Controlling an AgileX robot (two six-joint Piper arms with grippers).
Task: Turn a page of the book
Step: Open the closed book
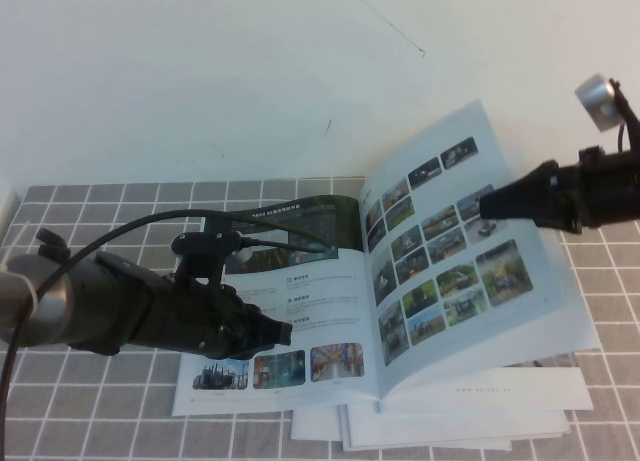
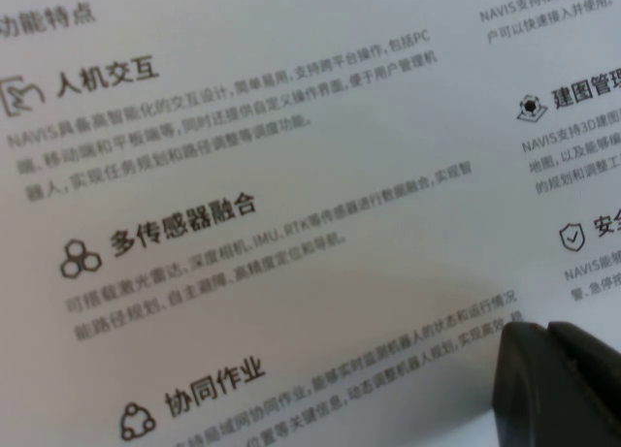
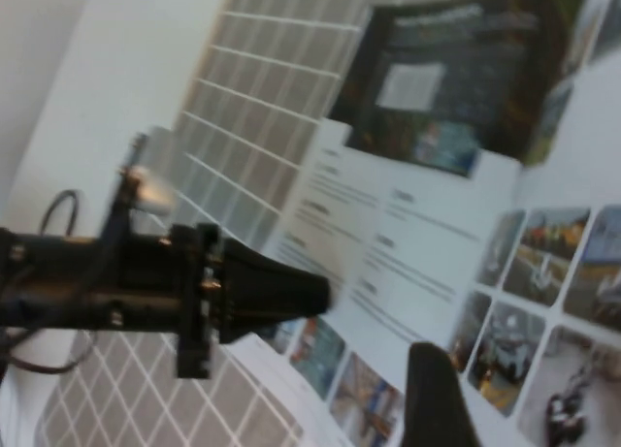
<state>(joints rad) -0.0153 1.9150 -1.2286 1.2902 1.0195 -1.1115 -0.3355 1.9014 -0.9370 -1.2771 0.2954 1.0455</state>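
Note:
The book [image 1: 300, 291] lies open on a checked mat. Its left sheet has a dark banner [image 1: 290, 221] and text columns. The page [image 1: 440, 271], with a grid of small colour photos, stands raised and tilted over the right half. My right gripper [image 1: 485, 207] reaches in from the right and is still part open at this page near its outer edge. One finger [image 3: 435, 394] lies on the photo side and the other is hidden behind the sheet. My left gripper [image 1: 286, 333] is shut and presses its tips [image 2: 539, 331] on the left sheet's text.
Several white booklets [image 1: 460, 421] are stacked under the book and stick out at the front. The grey checked mat [image 1: 100, 211] lies against a white wall. My left arm [image 3: 262, 287] stretches across the mat's left side.

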